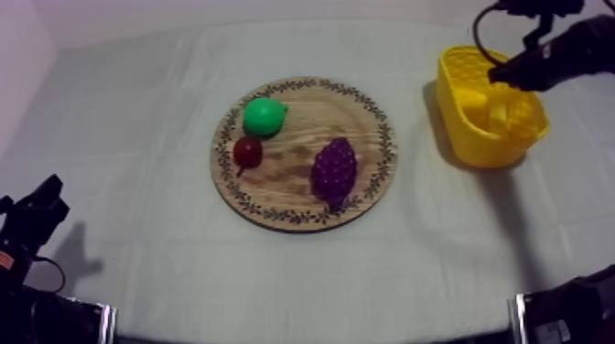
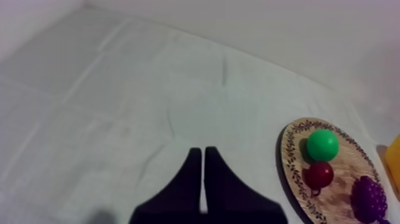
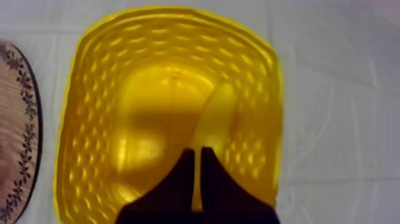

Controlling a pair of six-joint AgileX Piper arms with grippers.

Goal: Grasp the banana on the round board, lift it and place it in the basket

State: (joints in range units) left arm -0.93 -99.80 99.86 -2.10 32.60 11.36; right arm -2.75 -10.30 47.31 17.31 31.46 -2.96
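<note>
The banana [image 3: 220, 119] lies inside the basket [image 3: 77, 89], leaning on its right wall, so the drop looks done to me. The right end effector [image 3: 197, 152] hangs just over it, fingers pressed into a narrow wedge, holding nothing. Next it only needs a straight lift clear of the rim. The left end effector [image 2: 203, 150] rests over bare worktop [image 2: 119, 89], also narrow and empty. The banana's near end is covered by the right fingers, and yellow on yellow blurs its outline.

Dim, soft light; faint shadows on the cloth [image 1: 137, 137] beside the yellow basket [image 1: 490, 148].
</note>
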